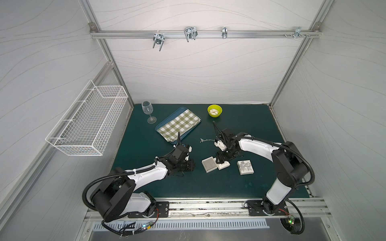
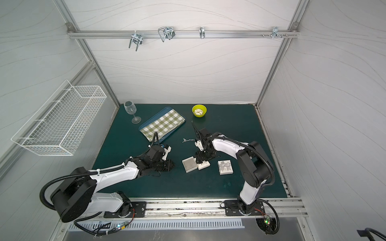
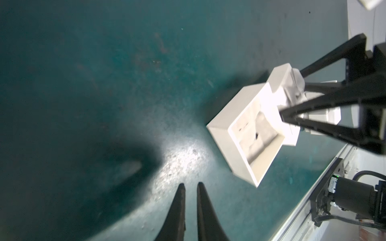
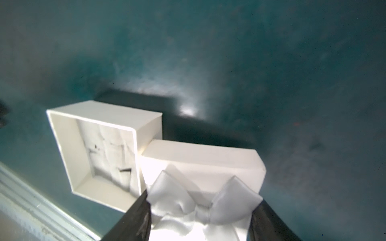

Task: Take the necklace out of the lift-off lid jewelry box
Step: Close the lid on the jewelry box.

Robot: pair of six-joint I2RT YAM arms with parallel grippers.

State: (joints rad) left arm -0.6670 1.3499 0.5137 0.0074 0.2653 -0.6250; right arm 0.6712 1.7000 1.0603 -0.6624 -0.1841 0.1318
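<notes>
Necklace (image 1: 205, 140) shows in both top views only, lying on the table (image 1: 188, 187) on the far side of the open box (image 1: 209, 164), well apart from it; the wrist views instead show the box's inside w/ a creased liner (image 4: 112, 146). Right hand (image 4: 203, 197) is spread wide, pinching the two sides of the lid (image 4: 200, 158), which touches the box's side. Left hand (image 3: 191, 184) is nearly pressed together, holding nothing, near the box. Open table runs from the box to the front rail (image 1: 208, 205).
</notes>
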